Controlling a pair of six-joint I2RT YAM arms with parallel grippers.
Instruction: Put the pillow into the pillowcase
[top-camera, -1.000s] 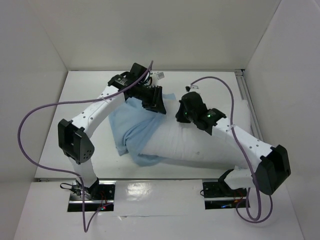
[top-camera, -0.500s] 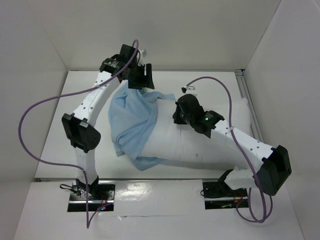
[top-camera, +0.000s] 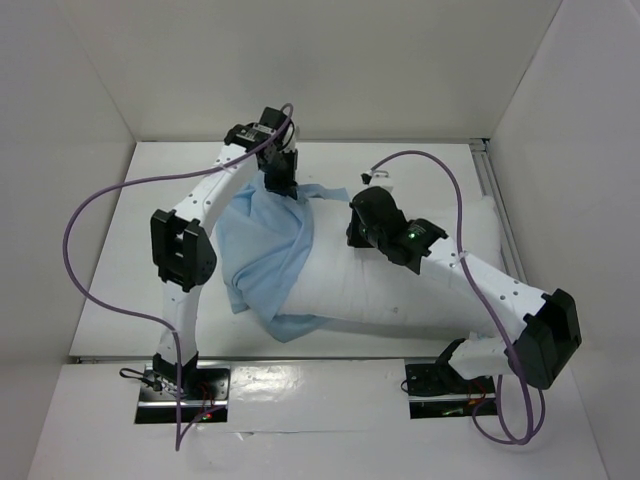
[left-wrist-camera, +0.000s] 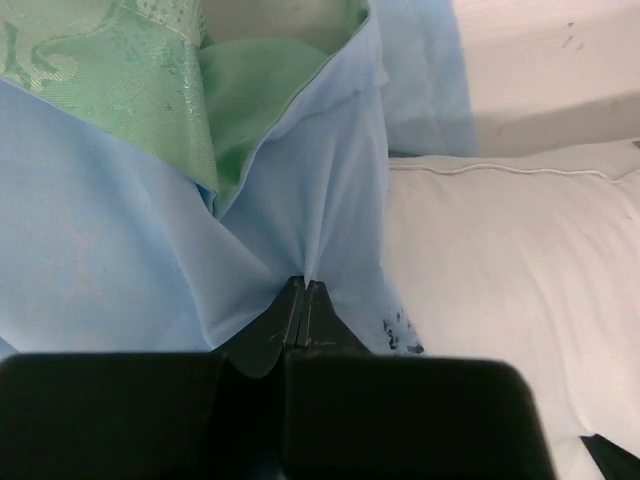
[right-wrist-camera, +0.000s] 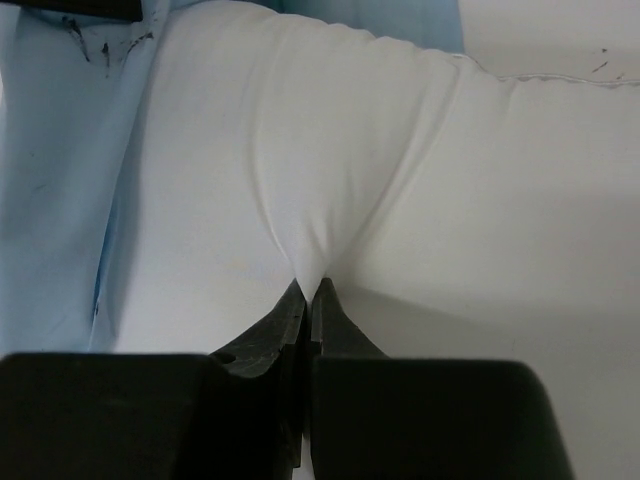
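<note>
**A:** Where is your left arm?

**B:** It goes up from its base, bends at the elbow, and reaches far across the tabletop. At the far side the wrist tips down. Your left gripper is pinched tight on a fold of the pillowcase, on the light blue side.

**A:** Can you see the green side?

**B:** Yes. In the left wrist view the green leafy side shows just past the pinch, where the cloth folds open.

**A:** And your right arm?

**B:** Its elbow sits out near the right corner. The long part reaches left over the pillow. Your right gripper is squeezed closed on a little ridge of the pillow's white cloth, near the blue cloth.

**A:** Where is the pillow?

**B:** It lies long-ways across the tabletop, in front of both bases. The pillowcase is draped over its left end, and the rest is bare and white. I cannot tell how much of the pillow is really inside.

**A:** Are your two grippers close?

**B:** They are near each other but not touching. The left one is a bit farther back.
</note>
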